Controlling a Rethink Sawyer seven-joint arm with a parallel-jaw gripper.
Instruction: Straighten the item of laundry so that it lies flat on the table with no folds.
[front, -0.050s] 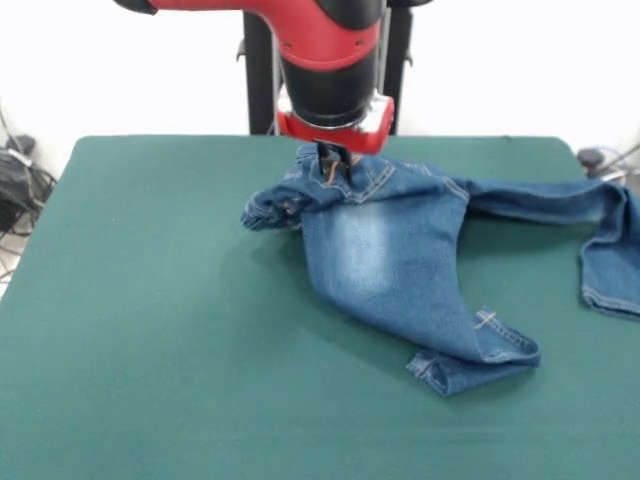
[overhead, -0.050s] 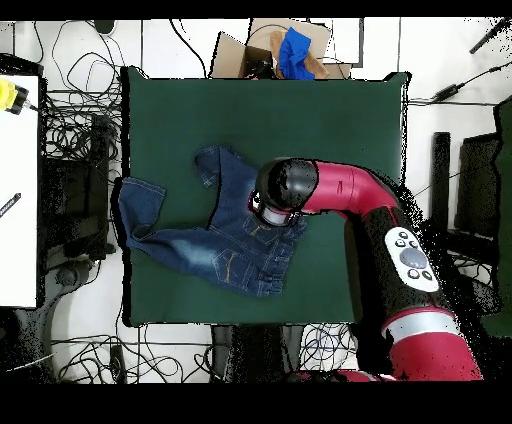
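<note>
Nearest the camera, one cuff of the jeans (front, -0.050s: 470, 365) is lying folded back on itself, its hem turned up so the pale seam is showing. From that cuff the leg is running up toward the waistband, its blue denim faded to a pale patch in the middle. The gathered waistband is bunching into a dark knot at the left in the front view, with orange stitching showing just below my gripper (front, -0.050s: 333, 165). I am holding up the cloth near the waistband, and my fingertips are sitting close together with denim puckering between them, so I am pinching the jeans there. The other leg is stretching away to the right in the front view, reaching the edge of the table (front, -0.050s: 150, 300) and hanging partly over it, its end doubling back. From overhead, my arm (overhead, -0.050s: 340, 190) is covering part of the right edge of the jeans (overhead, -0.050s: 225, 255), which are sprawling in a crooked V across the green cloth, well short of flat.
</note>
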